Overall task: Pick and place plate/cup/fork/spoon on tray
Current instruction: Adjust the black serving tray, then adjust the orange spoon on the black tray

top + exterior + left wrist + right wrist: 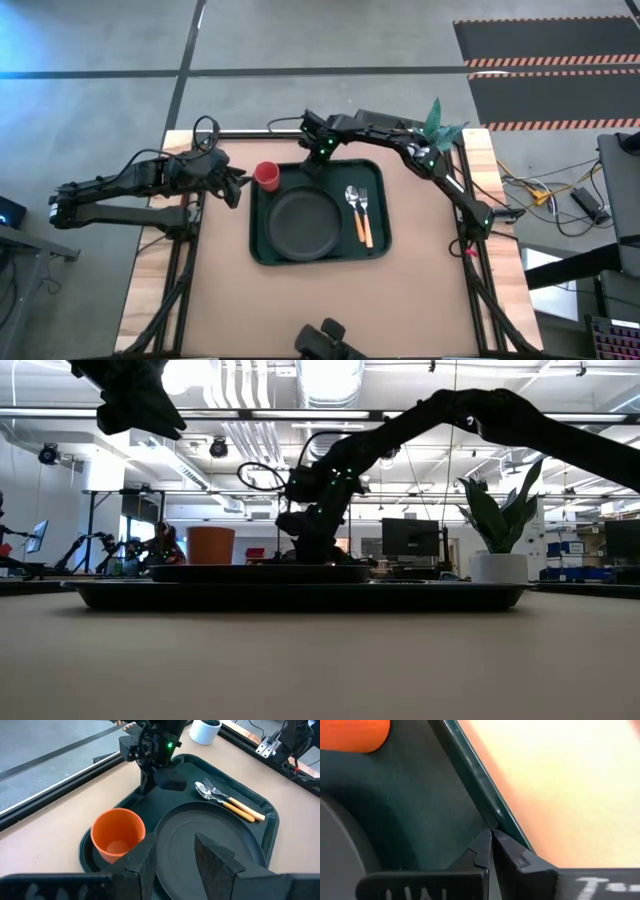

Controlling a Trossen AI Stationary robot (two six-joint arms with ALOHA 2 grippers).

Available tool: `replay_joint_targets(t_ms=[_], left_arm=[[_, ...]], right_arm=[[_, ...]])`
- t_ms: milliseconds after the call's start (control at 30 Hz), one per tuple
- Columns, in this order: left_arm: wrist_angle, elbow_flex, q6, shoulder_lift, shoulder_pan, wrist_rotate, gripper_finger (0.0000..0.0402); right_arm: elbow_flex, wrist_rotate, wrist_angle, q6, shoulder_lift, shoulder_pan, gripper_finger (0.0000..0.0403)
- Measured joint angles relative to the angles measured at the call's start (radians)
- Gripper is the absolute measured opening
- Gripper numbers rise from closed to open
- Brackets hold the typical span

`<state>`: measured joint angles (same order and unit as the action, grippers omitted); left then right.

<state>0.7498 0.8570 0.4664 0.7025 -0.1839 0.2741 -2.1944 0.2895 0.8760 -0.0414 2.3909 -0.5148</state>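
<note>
The dark green tray (pixel 375 245) lies flat on the table's middle. On it lies the dark plate (pixel 303 222). The red cup (pixel 266 175) stands upright in the tray's far left corner. The orange-handled spoon (pixel 352 203) and fork (pixel 364 212) lie side by side on the tray's right part. My left gripper (pixel 238 186) is open and empty, raised above the table just left of the cup (pixel 118 836). My right gripper (pixel 318 160) is shut, pointing down at the tray's far edge. My right gripper's shut fingertips (pixel 485 851) meet the tray at the inner foot of its far rim (pixel 485 812), a little right of the cup. The fingers come from above, pointing down. The tray stays flat on the table.
A white pot with a green plant (pixel 437 128) stands at the table's far right, behind my right arm. Bare tabletop lies near the front edge (pixel 320 300) and on both sides of the tray.
</note>
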Motion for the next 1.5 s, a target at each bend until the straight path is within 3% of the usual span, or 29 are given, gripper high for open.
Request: replay_joint_targets(t_ms=[367,567,733,1033,1333,1500], left_arm=[[0.000,0.000,0.000,0.000,0.000,0.000,0.0114],[0.000,0.000,-0.001,0.000,0.000,0.000,0.0114],[0.001,0.000,-0.002,0.000,0.000,0.000,0.0114],[0.002,0.000,-0.002,-0.002,0.000,0.000,0.0114],[0.001,0.000,-0.003,0.000,0.000,0.000,0.0114],[0.000,0.000,-0.003,0.003,0.000,-0.001,0.0114]], right_arm=[[0.000,-0.015,0.130,0.003,-0.024,0.015,0.0008],[0.000,-0.207,0.376,-0.006,-0.086,0.071,0.0008],[0.031,-0.226,0.484,-0.080,-0.151,0.131,0.0008],[0.320,-0.239,0.461,-0.245,-0.325,0.230,0.0008],[0.745,-0.175,0.031,-0.470,-0.592,0.274,0.0008],[0.838,-0.177,0.003,-0.526,-0.647,0.286,0.0008]])
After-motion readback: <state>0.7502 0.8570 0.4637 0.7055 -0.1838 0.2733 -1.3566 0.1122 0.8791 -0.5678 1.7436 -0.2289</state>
